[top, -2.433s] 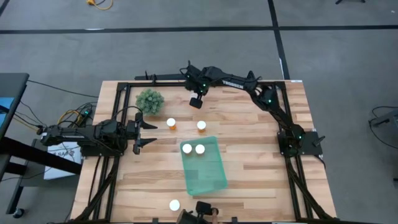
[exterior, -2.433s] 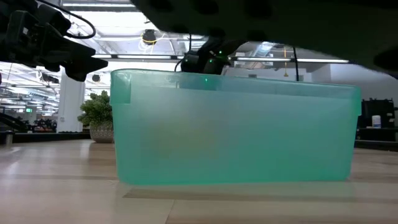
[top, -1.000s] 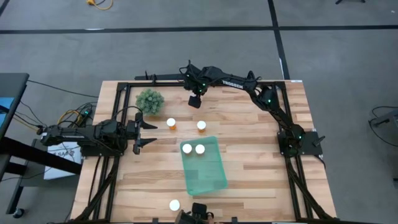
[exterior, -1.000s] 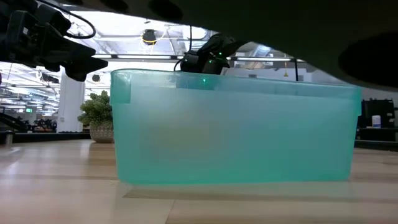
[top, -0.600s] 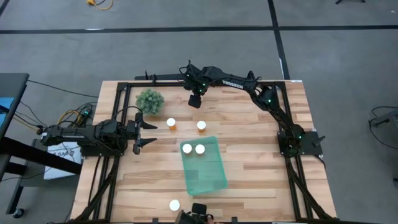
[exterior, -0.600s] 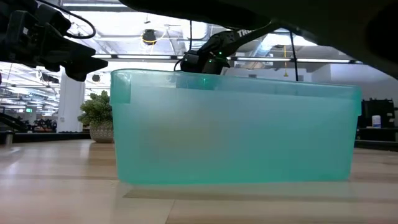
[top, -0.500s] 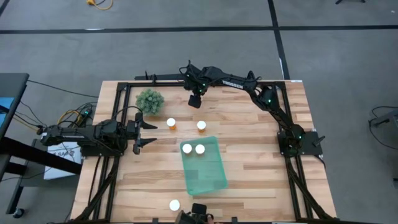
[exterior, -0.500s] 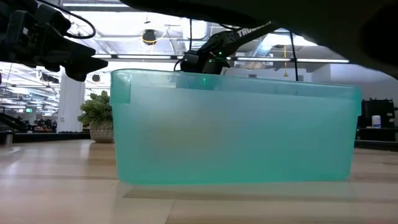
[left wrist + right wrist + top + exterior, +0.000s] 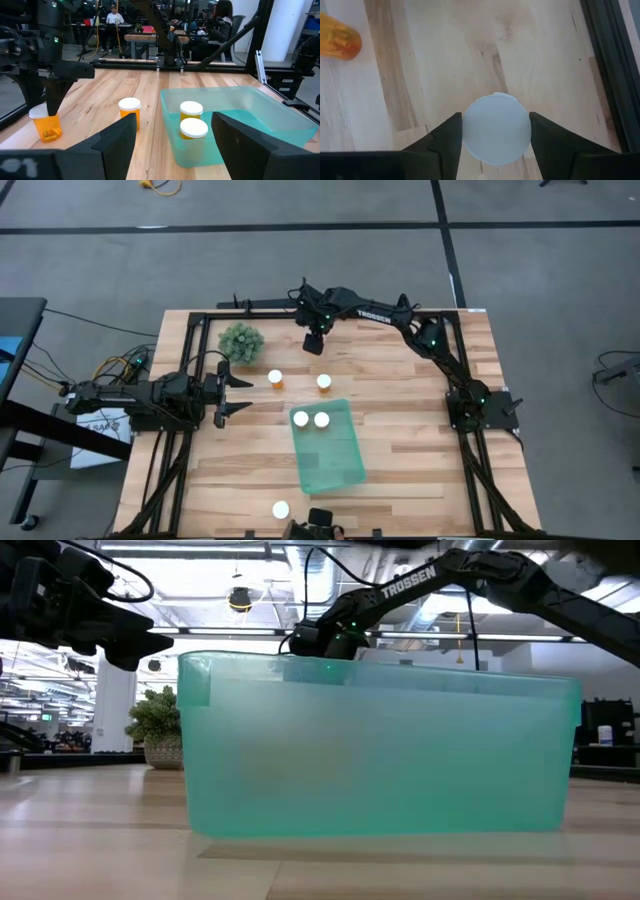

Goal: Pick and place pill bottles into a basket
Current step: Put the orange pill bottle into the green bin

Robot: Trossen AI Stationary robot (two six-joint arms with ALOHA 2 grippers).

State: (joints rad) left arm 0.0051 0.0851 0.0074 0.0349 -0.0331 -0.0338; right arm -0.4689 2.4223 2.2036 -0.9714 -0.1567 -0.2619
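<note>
My right gripper (image 9: 314, 343) hangs over the table's far middle, pointing down, shut on a pill bottle whose white cap (image 9: 496, 129) fills the gap between its fingers. The high view hides this bottle; it shows orange in the left wrist view (image 9: 45, 125). The teal basket (image 9: 335, 460) lies in the table's middle with two pill bottles (image 9: 301, 418) (image 9: 321, 419) standing at its far end. Two more bottles (image 9: 275, 377) (image 9: 324, 381) stand on the table beyond it, and one (image 9: 281, 508) stands by the near edge. My left gripper (image 9: 238, 393) waits open at the left. My right gripper pinches the bottle's round white cap (image 9: 470, 131) between its two fingers, one on each side of the rim. The fingers come from above, pointing down. The bottle stands upright, and in the left wrist view its base (image 9: 46, 140) sits on the table.
A small bushy green plant (image 9: 241, 340) stands at the far left, close to both grippers. A black frame rail (image 9: 300, 313) runs along the far edge just behind my right gripper. Bare wood lies right of the basket. A dark object (image 9: 320, 520) sits at the near edge.
A dark shape that covered the top of the low view has drawn away, and my right arm now shows there above the basket. In the high view both arms and all the bottles have kept their places.
</note>
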